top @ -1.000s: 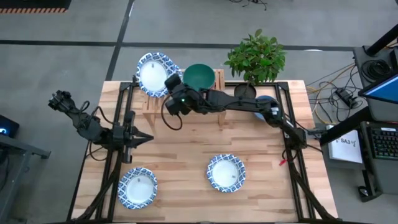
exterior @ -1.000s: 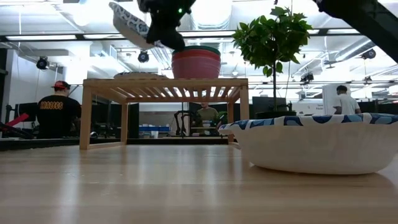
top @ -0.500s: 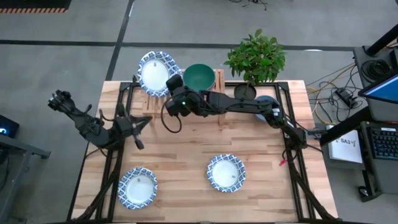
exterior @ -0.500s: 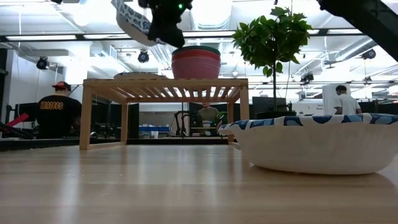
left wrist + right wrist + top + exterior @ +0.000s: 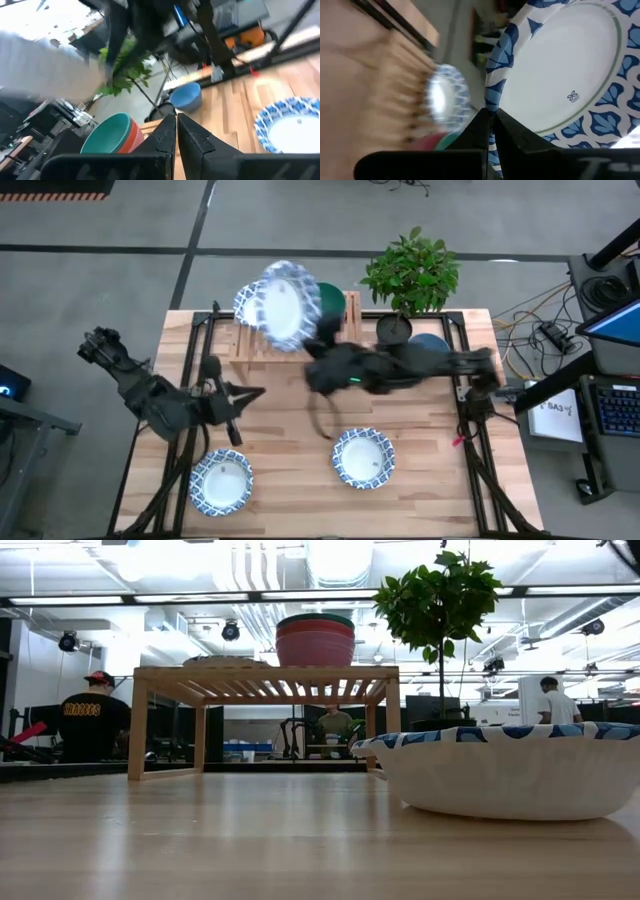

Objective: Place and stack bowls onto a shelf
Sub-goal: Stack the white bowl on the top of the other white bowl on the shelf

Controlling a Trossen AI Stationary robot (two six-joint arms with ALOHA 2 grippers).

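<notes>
My right gripper (image 5: 312,350) is high above the table's middle, shut on a white bowl with a blue patterned rim (image 5: 286,305), tipped on edge. Below it the light-wood shelf (image 5: 265,680) carries a second patterned bowl (image 5: 225,660) on its left half. On the right half stands a stack of pink, red and green bowls (image 5: 315,638). Two more patterned bowls (image 5: 222,480) (image 5: 363,458) and a blue bowl (image 5: 430,345) rest on the table. My left gripper (image 5: 258,391) hovers shut at the table's left, holding nothing. My right gripper pinches the patterned bowl's rim (image 5: 496,95) between its two fingers (image 5: 479,131), one on the inner face and one on the outer. The bowl is lifted clear of the shelf and stands tipped steeply, its white inside (image 5: 560,70) facing the wrist camera.
A potted plant (image 5: 412,272) stands at the far edge, right of the shelf, with the blue bowl in front of it. Black frame rails (image 5: 205,350) run along the table's left and right sides. Bare wood lies between the shelf and the two near bowls. People show in the room behind.
My right gripper has risen with the patterned bowl, out of the top of the low view, and drawn back toward the table's right and near side; the bowl has tipped more steeply. My left arm has swung its gripper a little toward the right.
</notes>
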